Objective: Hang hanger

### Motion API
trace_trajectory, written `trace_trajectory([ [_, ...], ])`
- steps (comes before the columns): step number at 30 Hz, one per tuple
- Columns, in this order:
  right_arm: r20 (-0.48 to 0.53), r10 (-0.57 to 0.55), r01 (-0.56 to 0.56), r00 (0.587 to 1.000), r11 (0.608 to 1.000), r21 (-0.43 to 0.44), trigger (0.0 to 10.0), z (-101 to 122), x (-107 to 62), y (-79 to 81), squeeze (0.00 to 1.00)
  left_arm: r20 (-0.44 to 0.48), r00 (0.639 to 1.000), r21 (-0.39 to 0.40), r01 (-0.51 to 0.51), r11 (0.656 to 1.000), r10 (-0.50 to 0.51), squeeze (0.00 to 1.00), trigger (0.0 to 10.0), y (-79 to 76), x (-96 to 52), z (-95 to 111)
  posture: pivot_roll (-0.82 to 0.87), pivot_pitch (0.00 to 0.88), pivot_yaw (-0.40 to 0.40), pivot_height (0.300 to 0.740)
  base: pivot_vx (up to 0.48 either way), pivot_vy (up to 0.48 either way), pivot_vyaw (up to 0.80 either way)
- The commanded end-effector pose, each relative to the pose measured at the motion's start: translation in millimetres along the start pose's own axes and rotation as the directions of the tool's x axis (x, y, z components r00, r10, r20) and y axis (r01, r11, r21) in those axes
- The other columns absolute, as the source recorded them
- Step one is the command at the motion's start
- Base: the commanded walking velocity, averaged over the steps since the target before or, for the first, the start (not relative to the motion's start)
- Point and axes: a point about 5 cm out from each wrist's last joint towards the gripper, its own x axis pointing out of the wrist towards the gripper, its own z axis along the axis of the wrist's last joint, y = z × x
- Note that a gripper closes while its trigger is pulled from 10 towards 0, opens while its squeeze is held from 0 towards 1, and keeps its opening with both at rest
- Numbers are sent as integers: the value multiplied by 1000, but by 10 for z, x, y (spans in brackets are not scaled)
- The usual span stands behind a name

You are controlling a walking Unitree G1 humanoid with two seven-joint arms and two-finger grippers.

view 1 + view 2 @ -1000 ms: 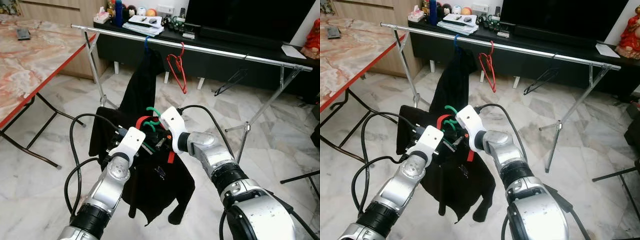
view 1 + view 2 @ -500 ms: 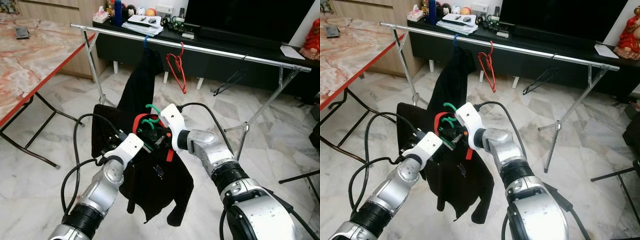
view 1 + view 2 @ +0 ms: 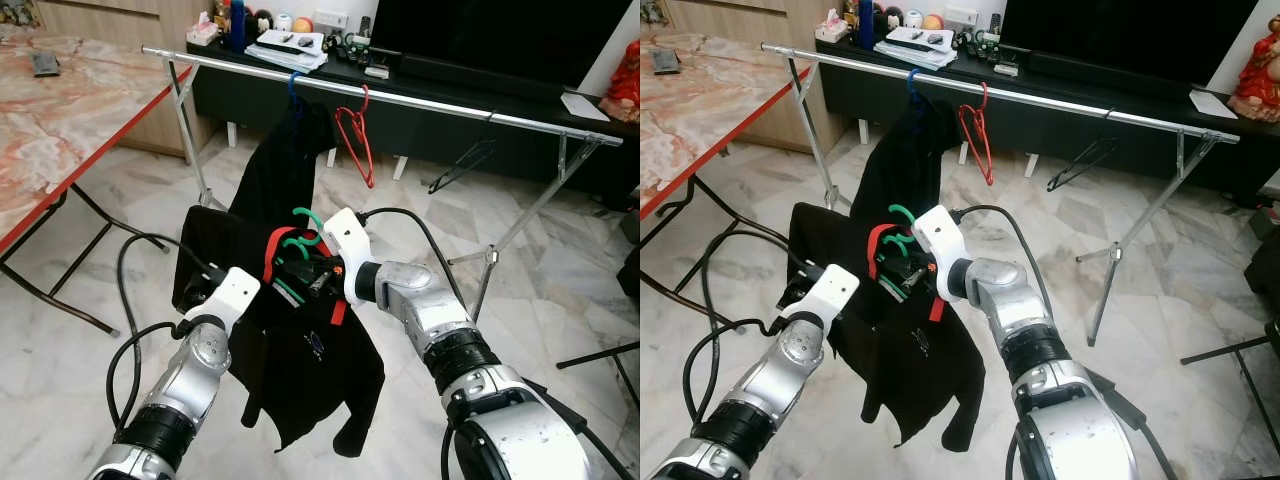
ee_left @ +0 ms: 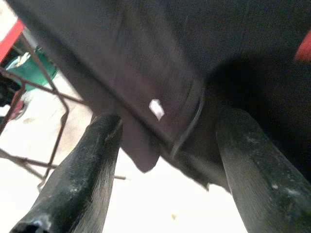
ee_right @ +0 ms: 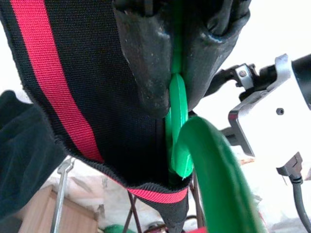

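Note:
A green hanger carries a black shirt with a red-striped collar, held low in front of me. My right gripper is shut on the hanger's neck, just under the hook. To the left of the hanger my left gripper is open, its fingers spread beside the black cloth and holding nothing. The silver clothes rail stands farther ahead and higher.
On the rail hang a black garment on a blue hanger, a red hanger and a black hanger. A red-edged marble table stands at the left. A dark TV console lies behind the rail.
My left arm has drawn back to the left, away from the hanger, and its gripper has come off it. The right gripper keeps its hold in about the same place.

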Motion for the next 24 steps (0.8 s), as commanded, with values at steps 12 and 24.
trace_trajectory([
  [12,46,17,-17,999,1000,10,10000,74,-41,45,0,23,999,-37,-23,999,24,0,10000,10,41,17,26,90,-130,740,0,0,0],
  [24,37,3,-4,999,999,36,10000,-4,-112,52,0,-11,999,-186,-39,982,38,0,10000,55,96,-49,17,86,-131,740,0,0,0],
])
